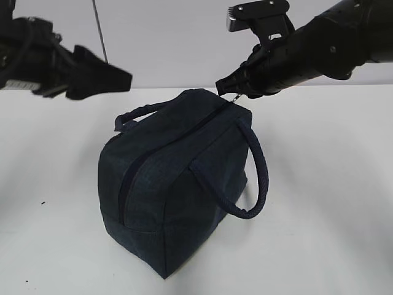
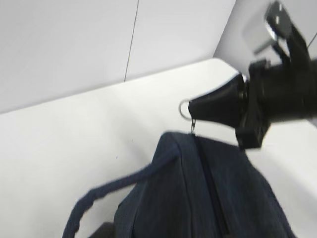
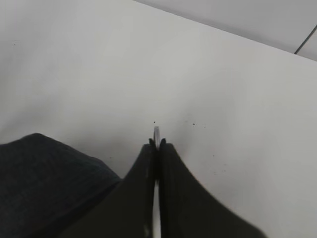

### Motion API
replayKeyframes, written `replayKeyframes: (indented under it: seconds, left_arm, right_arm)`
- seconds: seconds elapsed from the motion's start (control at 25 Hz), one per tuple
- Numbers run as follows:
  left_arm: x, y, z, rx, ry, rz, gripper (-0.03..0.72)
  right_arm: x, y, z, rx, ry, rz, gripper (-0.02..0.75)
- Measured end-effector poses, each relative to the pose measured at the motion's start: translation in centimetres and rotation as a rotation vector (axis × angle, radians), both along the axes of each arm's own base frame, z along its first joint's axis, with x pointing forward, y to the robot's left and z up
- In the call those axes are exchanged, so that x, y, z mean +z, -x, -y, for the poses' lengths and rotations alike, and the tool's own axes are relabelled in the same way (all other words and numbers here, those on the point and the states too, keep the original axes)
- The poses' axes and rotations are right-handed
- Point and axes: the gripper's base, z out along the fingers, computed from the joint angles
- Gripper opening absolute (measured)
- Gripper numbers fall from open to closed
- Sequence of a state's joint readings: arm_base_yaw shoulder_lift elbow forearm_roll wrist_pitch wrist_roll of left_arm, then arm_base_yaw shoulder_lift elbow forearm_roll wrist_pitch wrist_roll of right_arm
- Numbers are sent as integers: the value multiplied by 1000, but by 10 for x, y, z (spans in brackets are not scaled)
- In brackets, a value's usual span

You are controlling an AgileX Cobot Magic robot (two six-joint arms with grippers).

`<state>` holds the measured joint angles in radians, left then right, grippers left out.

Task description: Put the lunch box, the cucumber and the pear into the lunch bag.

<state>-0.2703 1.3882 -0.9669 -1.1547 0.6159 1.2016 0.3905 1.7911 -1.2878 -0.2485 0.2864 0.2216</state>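
The dark navy lunch bag (image 1: 178,178) stands on the white table with its zipper closed along the top. My right gripper (image 1: 230,92) is shut on the metal ring pull (image 3: 156,133) at the bag's far top end. The left wrist view shows that gripper (image 2: 190,106), the ring (image 2: 184,108) and the bag (image 2: 198,198). The bag's edge also shows in the right wrist view (image 3: 44,178). My left gripper (image 1: 126,78) hovers above and left of the bag, apart from it; its jaws are hard to read. The lunch box, cucumber and pear are out of view.
One loop handle (image 1: 261,178) hangs down the bag's right side and the other (image 1: 138,115) lies along its top left edge. The white table (image 1: 331,203) runs back to a pale wall.
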Motion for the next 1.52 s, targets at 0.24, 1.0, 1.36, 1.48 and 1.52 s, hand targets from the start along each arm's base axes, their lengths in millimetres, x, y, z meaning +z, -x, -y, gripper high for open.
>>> replayKeyframes:
  seconds: [0.24,1.0,1.36,1.48,1.52]
  left_arm:
    - [-4,-52,44,-68,-21,-46,368]
    - [-37,-84,90,-86,-96,-99,20]
    - [-14,-96,92,-60,-122,-65,26]
    - [-17,-98,88,-50,-175,-99,127]
    - [-18,-97,87,-54,-193,-108,195]
  right_arm:
    - [0,0,-1,-5,-15,-1,6]
    - [-15,-12,13,-69,-62,-30,6]
    - [-38,-32,45,-255,-208,-139,25]
    - [-30,-34,46,-213,-179,-187,170]
    - [-27,-34,45,-190,-180,-206,297]
